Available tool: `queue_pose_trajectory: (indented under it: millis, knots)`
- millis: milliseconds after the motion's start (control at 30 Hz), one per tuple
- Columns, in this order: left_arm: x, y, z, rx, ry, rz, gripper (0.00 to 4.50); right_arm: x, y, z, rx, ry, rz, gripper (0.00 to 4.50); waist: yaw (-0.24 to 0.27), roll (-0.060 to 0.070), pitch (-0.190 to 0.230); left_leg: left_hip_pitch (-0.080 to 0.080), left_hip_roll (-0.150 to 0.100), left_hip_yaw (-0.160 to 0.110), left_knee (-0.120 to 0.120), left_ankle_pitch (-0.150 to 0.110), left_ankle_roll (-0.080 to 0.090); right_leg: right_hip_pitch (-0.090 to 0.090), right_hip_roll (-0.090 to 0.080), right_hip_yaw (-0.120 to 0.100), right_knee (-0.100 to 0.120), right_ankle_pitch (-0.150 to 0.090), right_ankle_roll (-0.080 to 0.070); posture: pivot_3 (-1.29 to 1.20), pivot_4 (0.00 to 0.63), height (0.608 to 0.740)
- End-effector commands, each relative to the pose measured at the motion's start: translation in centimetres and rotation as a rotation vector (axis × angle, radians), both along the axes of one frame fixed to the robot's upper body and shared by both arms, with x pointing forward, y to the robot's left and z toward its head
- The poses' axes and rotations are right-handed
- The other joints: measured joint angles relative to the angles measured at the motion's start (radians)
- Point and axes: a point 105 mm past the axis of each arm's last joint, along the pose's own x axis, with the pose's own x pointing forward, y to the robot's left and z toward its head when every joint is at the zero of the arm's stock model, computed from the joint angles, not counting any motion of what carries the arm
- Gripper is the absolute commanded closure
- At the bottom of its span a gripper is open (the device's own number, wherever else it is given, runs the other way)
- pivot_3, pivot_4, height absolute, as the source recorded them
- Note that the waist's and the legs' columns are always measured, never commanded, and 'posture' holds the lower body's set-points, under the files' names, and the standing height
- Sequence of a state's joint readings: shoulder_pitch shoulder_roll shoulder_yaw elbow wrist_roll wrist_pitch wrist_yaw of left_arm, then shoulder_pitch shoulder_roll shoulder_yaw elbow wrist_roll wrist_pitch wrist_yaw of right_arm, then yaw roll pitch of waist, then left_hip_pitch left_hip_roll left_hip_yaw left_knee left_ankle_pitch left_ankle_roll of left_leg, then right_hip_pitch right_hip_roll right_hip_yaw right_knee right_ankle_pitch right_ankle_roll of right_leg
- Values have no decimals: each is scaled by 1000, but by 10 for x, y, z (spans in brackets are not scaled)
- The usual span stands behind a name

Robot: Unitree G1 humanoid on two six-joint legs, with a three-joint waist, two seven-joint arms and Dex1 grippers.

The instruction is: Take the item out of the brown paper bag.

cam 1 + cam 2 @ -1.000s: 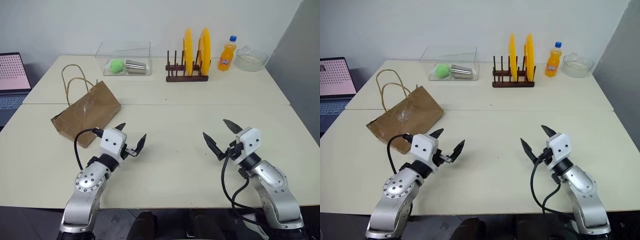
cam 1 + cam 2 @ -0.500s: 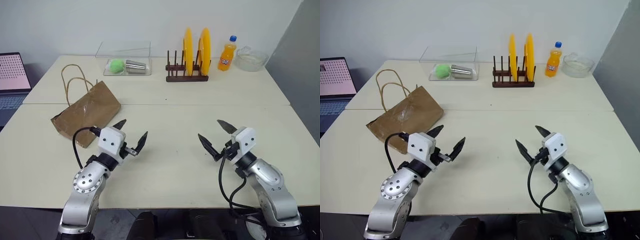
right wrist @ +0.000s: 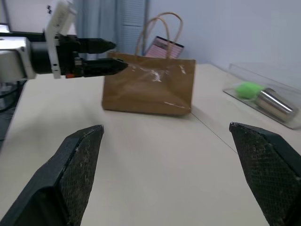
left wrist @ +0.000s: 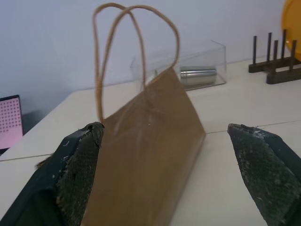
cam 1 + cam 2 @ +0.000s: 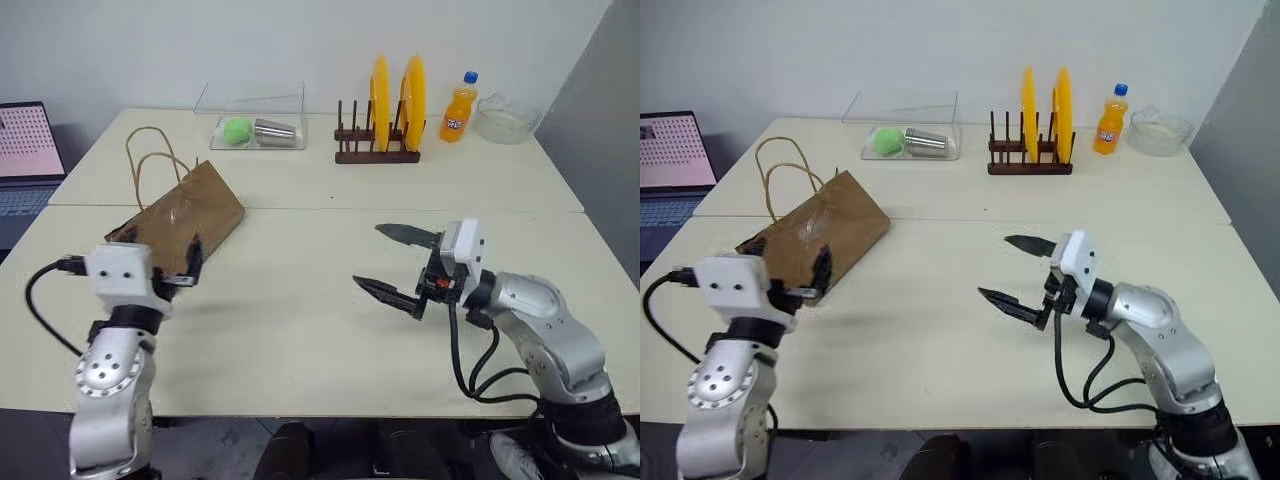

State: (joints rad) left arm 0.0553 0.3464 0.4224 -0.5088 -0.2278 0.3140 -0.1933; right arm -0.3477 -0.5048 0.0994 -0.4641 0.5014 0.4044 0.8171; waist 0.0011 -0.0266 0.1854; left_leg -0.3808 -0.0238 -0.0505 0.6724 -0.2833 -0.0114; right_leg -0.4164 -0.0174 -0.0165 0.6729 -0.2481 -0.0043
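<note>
The brown paper bag (image 5: pixel 195 208) lies on the left of the table, its cord handles (image 5: pixel 150 160) looping toward the far side. The item is hidden; nothing of it shows outside the bag. My left gripper (image 5: pixel 155 248) is open at the bag's near end, and in the left wrist view its fingers (image 4: pixel 77 174) frame the bag (image 4: pixel 150 155). My right gripper (image 5: pixel 367 255) is open over the table's middle, pointing left toward the bag and well apart from it. The right wrist view shows the bag (image 3: pixel 150 87) with the left gripper (image 3: pixel 117 55) beside it.
At the back stand a clear box (image 5: pixel 250 118) holding a green ball and a metal cup, a wooden rack with two yellow plates (image 5: pixel 385 110), an orange soda bottle (image 5: pixel 456 108) and a glass bowl (image 5: pixel 505 118). A laptop (image 5: pixel 25 150) sits at the far left.
My left arm swung left and up to the bag's near end. My right gripper rose, moved left and turned to point toward the bag. Both stayed open.
</note>
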Motion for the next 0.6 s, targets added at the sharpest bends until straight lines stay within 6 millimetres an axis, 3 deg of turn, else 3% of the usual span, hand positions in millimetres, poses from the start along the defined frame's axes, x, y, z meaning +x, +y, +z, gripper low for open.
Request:
queue_pose_trajectory:
  millis: [33, 167, 600]
  knots:
    - [0, 22, 22, -65, -9, -19, 16, -5, 4, 13, 4, -9, 84, 0, 0, 0, 0, 0, 0, 0, 0, 0, 0, 0, 0, 0, 0, 0, 0, 0, 150, 740]
    - [13, 42, 41, -81, -1, -59, 16, -5, 7, 15, -9, -7, 100, 0, -1, 0, 0, 0, 0, -2, 0, 0, 0, 1, 0, -2, 0, 0, 0, 0, 150, 740]
    - [70, 61, 79, 18, 124, -221, 16, -10, 5, 18, -32, -34, 61, 0, -3, 0, 0, 0, 0, -1, -2, 0, 0, -1, 0, -1, -1, 0, 0, 0, 150, 740]
